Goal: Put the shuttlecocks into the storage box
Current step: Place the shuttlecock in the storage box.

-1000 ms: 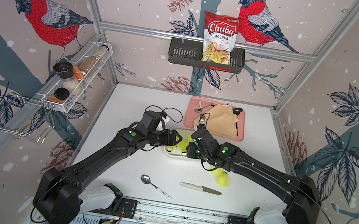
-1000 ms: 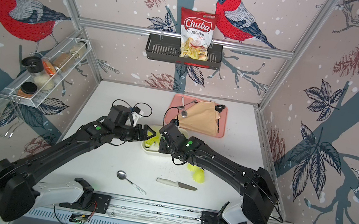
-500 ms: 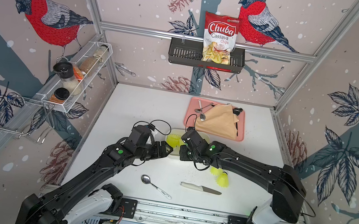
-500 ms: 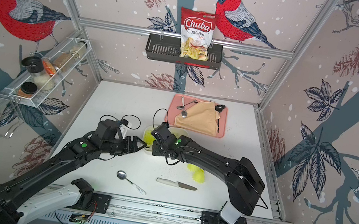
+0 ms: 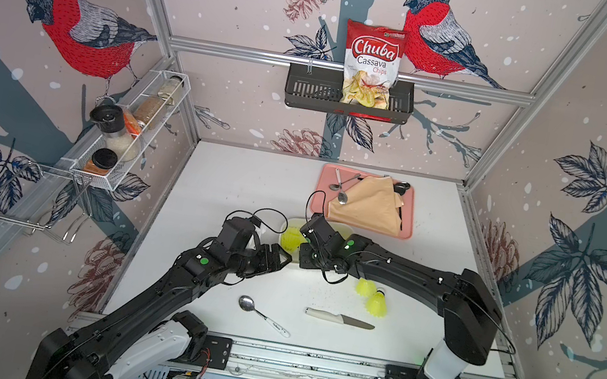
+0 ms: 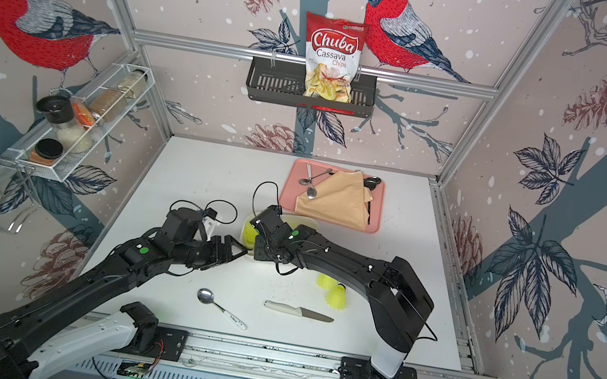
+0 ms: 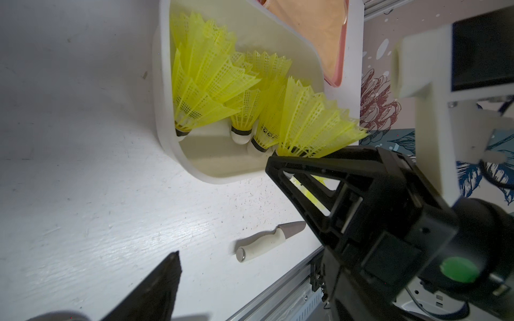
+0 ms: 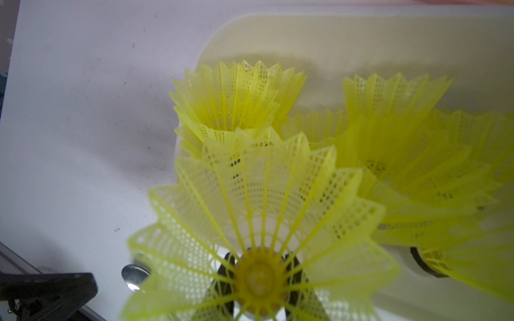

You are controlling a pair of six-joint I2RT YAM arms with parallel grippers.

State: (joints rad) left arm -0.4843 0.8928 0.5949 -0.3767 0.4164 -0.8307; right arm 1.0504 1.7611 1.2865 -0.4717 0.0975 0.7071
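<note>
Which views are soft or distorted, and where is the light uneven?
Right wrist view: held shuttlecock fills the picture, soft near the lens; the shuttlecocks behind blur. Left wrist view: storage box sharp, glare on the table. Both top views: sharp and evenly lit, wide-lens stretch at the corners.

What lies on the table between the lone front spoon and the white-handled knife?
Nothing: in both top views, the table between the spoon and the knife is bare white surface.
</note>
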